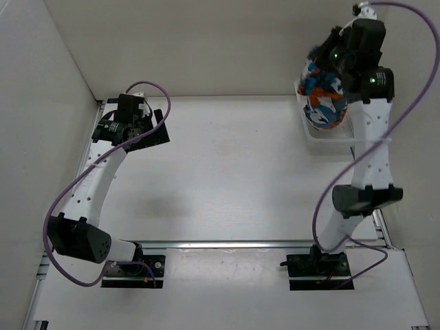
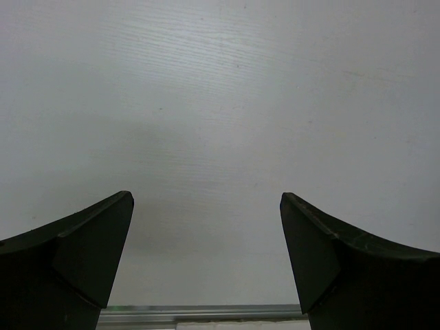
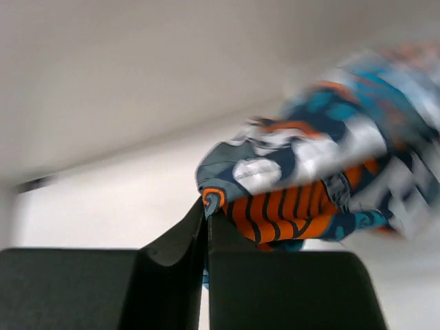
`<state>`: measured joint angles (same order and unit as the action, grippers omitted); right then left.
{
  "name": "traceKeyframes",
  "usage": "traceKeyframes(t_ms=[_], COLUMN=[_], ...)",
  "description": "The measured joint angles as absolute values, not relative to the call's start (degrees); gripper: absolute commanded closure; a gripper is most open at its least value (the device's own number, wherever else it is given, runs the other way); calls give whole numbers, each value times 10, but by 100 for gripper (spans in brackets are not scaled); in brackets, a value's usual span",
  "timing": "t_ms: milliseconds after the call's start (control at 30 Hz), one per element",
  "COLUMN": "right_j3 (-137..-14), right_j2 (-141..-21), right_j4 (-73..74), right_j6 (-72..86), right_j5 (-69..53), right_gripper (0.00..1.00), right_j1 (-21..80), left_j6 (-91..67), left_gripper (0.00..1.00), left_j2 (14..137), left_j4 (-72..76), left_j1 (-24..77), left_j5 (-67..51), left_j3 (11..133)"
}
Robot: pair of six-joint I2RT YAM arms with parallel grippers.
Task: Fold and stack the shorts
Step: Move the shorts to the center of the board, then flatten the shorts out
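Above the tabletop [image 1: 234, 172], at about one o'clock, the shorts [image 1: 324, 93] hang bunched: soft, light and floppy, probably best taken at a waistband corner. The right gripper [image 3: 206, 220] pinches their edge; the left gripper [image 2: 206, 206], at ten o'clock, is spread and holds nothing.

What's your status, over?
Left gripper open, empty. Right gripper shut on the shorts, held above white bin, far right. No obstruction seen.

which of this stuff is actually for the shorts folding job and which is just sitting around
For the job:
- shorts, pinched in the right gripper
- left gripper, open over the table

Just there:
- white bin below the shorts
- purple cables
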<state>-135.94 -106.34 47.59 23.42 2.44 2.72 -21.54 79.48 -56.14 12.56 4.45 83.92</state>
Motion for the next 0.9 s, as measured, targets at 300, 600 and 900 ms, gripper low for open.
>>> traceKeyframes(t_ms=[300,600,900], right_j3=[-1340,-849,-769], right_j2=[-848,-792,-780], right_j4=[365,345,402], right_j6=[218,216,230], right_j5=[-139,-133,-71], right_gripper=[100,36,27], right_j1=[203,219,206], left_j6=[-245,-255,-291], left_gripper=[0,0,14], left_j2=[782,748,733], left_j4=[-600,-625,-580], left_j1=[83,28,138], left_j5=[40,21,-41], left_j3=[948,955,761])
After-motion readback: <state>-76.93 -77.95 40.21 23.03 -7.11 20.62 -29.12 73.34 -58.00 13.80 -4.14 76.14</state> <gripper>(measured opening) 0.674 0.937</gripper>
